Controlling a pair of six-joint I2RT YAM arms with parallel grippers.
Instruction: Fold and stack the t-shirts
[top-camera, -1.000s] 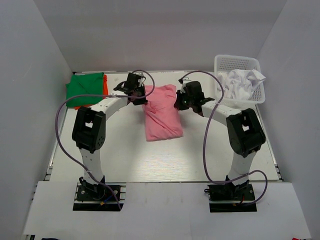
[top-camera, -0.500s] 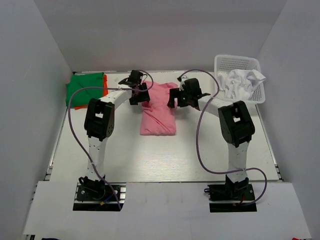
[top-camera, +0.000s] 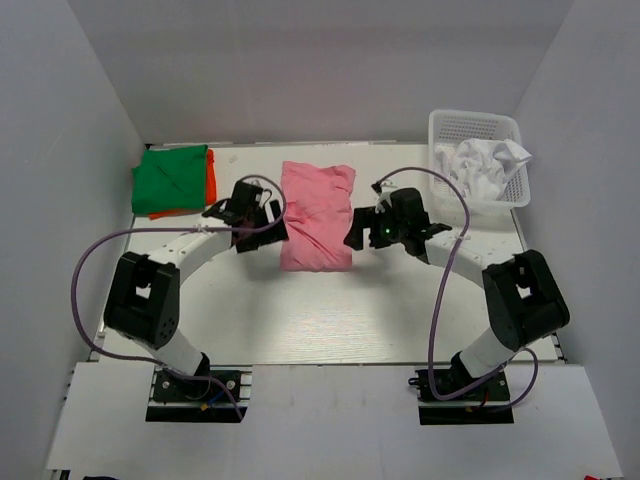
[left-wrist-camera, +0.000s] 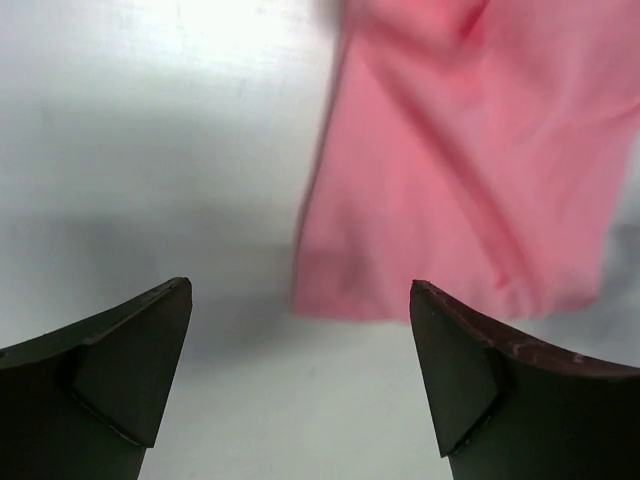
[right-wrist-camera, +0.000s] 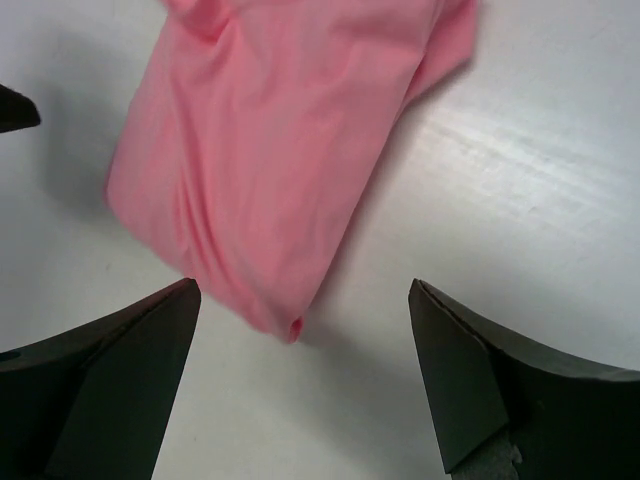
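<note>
At the far right corner of the surface (top-camera: 300, 310), a white plastic lattice basket (top-camera: 508, 126) is sitting with a crumpled white t-shirt (top-camera: 482, 165) bunched inside it. The cloth is filling the near part of the basket and rising to about the rim, while the far part is showing bare lattice.

Over at the far left corner, a folded green t-shirt (top-camera: 170, 180) is lying on top of an orange t-shirt (top-camera: 211, 176), whose edge is peeking out along the right side.

Between those two corners, a salmon pink t-shirt (top-camera: 318, 215) is lying flat on the surface. It is folded into a rough rectangle with its long side running away from the arms, and soft wrinkles are running along it.

The left gripper (left-wrist-camera: 300, 288) is hovering just beside the pink shirt's left edge, its jaws standing wide apart and holding nothing. The right gripper (right-wrist-camera: 303, 288) is hovering just off the shirt's right edge, likewise spread wide with nothing between its fingers. Both wrist views are showing a corner of the pink shirt lying loose on the surface, apart from the fingers.
</note>
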